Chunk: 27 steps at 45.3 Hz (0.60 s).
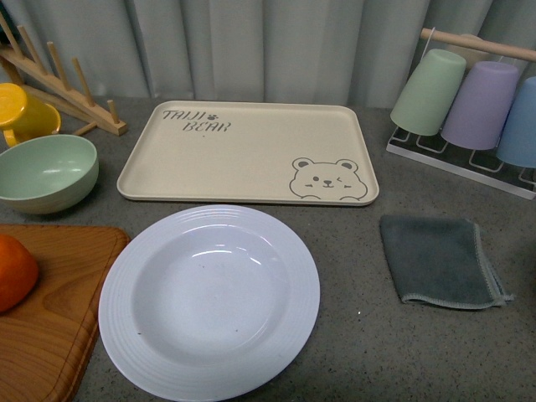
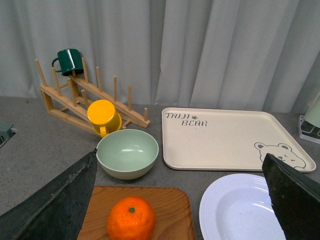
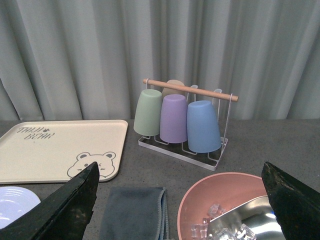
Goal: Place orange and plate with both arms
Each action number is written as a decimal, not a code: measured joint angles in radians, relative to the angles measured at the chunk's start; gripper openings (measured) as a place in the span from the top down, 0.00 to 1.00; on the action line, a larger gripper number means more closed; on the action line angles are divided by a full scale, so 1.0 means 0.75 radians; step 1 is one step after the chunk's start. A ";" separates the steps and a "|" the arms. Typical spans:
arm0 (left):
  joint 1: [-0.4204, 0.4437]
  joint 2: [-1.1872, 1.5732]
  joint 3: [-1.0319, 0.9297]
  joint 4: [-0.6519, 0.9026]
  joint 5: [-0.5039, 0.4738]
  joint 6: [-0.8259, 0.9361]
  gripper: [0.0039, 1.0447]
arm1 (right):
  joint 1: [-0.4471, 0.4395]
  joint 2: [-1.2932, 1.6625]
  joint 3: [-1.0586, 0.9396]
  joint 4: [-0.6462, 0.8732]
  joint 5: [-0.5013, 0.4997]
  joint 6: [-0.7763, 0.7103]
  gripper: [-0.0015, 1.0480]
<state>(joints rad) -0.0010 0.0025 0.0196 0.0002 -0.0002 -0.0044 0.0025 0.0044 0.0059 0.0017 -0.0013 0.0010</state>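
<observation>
The orange [image 1: 15, 273] lies on a wooden cutting board [image 1: 50, 335] at the near left; in the left wrist view the orange [image 2: 131, 218] shows its green stem dot. The white plate [image 1: 209, 300] sits on the grey table in front of the beige bear tray [image 1: 247, 152]; the plate's edge also shows in the left wrist view [image 2: 235, 210] and the right wrist view [image 3: 15, 200]. Neither arm shows in the front view. My left gripper [image 2: 180, 200] is open and empty, above and short of the orange. My right gripper [image 3: 180, 200] is open and empty over the cloth and pink bowl.
A mint-green bowl [image 1: 46, 172], yellow cup [image 1: 25, 109] and wooden rack [image 2: 85, 95] stand at the left. A grey cloth [image 1: 440, 260] lies at the right. A cup rack [image 1: 481, 105] stands at the back right. A pink bowl [image 3: 225, 205] holds ice and a metal scoop.
</observation>
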 joint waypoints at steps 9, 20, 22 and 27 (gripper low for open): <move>0.000 0.000 0.000 0.000 0.000 0.000 0.06 | 0.000 0.000 0.000 0.000 0.000 0.000 0.09; 0.000 0.000 0.000 0.000 0.000 0.000 0.06 | 0.000 0.000 0.000 0.000 0.000 0.000 0.09; 0.000 0.000 0.000 0.000 0.000 0.000 0.06 | 0.000 0.000 0.000 0.000 0.000 0.000 0.09; 0.000 0.000 0.000 0.000 0.000 0.000 0.06 | 0.000 0.000 0.000 0.000 0.000 0.000 0.09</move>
<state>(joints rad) -0.0010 0.0025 0.0196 0.0002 -0.0002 -0.0044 0.0025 0.0044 0.0059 0.0017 -0.0013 0.0010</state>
